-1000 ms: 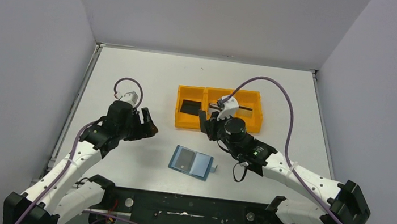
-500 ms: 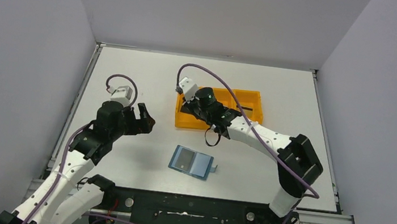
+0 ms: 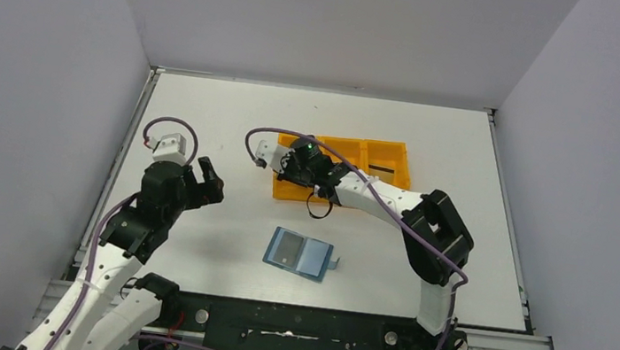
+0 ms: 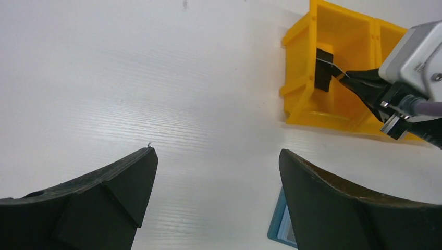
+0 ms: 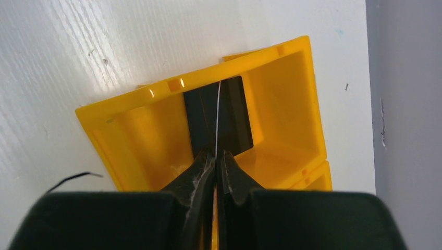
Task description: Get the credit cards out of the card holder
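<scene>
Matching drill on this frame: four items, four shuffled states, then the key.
Items
1. left gripper
2. right gripper
3. card holder
4. black card

States
A. lies unfolded on the table
B. shut on a thin card held edge-on
C. inside the orange tray
D. open, holding nothing

Pairs: 1-D, 2-B, 3-A, 4-C
</scene>
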You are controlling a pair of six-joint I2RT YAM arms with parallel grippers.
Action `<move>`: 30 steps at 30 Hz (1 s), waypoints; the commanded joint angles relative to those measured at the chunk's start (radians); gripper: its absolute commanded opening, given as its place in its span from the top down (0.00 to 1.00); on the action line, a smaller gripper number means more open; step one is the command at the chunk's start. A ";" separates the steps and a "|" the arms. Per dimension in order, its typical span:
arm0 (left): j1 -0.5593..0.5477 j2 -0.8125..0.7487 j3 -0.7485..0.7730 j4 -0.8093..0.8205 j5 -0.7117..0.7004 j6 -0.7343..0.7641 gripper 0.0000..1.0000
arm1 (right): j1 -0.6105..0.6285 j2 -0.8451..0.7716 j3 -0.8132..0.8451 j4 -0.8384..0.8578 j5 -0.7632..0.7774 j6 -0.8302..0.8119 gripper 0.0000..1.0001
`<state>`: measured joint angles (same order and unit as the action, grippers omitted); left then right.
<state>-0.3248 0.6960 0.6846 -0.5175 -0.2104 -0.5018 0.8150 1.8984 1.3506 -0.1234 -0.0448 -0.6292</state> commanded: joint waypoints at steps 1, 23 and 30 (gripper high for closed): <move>0.014 -0.052 0.023 -0.025 -0.118 -0.034 0.11 | -0.017 0.049 0.057 0.013 0.012 -0.143 1.00; 0.022 -0.056 0.014 -0.035 -0.113 -0.050 0.08 | -0.048 0.222 0.123 0.093 0.108 -0.331 0.90; 0.023 -0.057 0.012 -0.033 -0.111 -0.050 0.08 | -0.050 0.168 0.096 0.040 0.059 -0.260 0.74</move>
<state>-0.3103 0.6441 0.6846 -0.5743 -0.3214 -0.5457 0.7727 2.1273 1.4361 -0.0834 0.0368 -0.9253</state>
